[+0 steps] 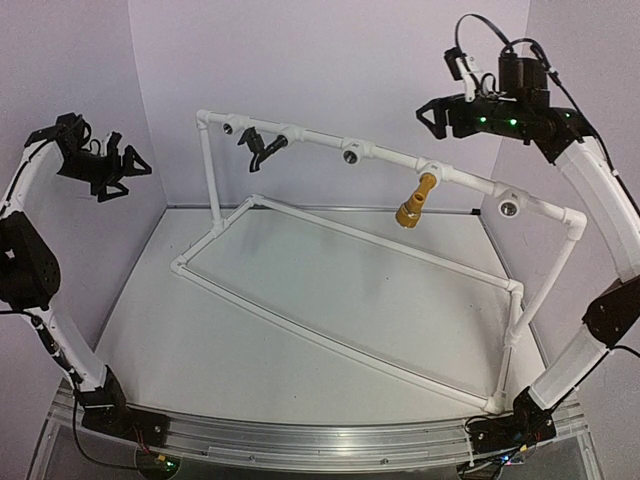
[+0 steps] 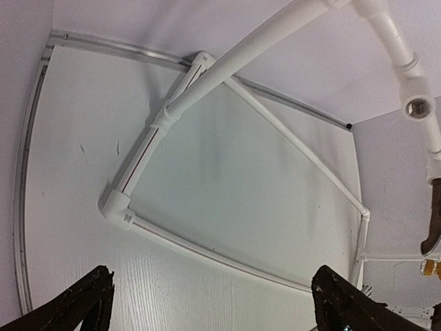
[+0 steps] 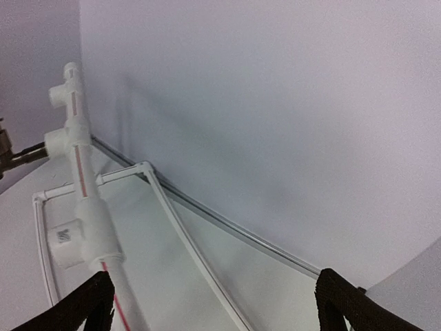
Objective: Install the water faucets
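The matte black faucet (image 1: 261, 147) sits in a socket near the left end of the raised white pipe rail (image 1: 320, 138). The brass-yellow faucet (image 1: 413, 201) hangs from a socket further right on the rail. An edge of each shows at the right border of the left wrist view, black (image 2: 434, 224) above brass (image 2: 433, 268). My left gripper (image 1: 122, 170) is open and empty, high at the far left, away from the rail. My right gripper (image 1: 432, 115) is open and empty, high at the back right, above the rail.
A white pipe frame (image 1: 340, 300) lies on the table, with posts holding the rail. Open sockets show on the rail at the left end (image 1: 229, 127), the middle (image 1: 350, 156) and the right end (image 1: 506, 208). Purple walls stand close around.
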{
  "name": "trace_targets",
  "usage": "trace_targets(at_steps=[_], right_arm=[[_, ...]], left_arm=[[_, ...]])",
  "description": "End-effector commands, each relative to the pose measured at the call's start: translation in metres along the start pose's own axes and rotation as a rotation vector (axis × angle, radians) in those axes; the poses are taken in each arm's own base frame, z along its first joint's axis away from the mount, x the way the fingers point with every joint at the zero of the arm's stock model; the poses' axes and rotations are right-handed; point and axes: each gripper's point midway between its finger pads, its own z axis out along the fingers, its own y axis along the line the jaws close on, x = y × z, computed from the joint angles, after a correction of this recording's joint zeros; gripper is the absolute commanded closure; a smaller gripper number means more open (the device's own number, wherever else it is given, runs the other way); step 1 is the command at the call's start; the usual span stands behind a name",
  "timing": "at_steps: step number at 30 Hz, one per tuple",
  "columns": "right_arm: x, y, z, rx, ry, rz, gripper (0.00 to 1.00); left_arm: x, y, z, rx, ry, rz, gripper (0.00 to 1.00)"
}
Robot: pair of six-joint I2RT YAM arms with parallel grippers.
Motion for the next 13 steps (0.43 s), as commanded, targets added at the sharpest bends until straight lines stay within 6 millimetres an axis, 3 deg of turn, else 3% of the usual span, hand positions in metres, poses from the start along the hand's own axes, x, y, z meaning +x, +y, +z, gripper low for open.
trace_targets(at_steps=[1, 4, 13], right_arm=[[0.004, -0.033, -0.018, 0.028, -0.034, 0.128, 0.02], [0.012, -0.053, -0.027, 0.066, -0.036, 0.173, 0.02], [0.022, -0.081, -0.030, 0.124, -0.042, 0.222, 0.02]], left_arm=[[0.038, 0.016, 0.002, -0.076, 0.059, -0.004, 0.00], [0.050, 0.025, 0.005, -0.105, 0.074, -0.031, 0.00], [0.038, 0.027, 0.000, -0.145, 0.032, -0.021, 0.00]])
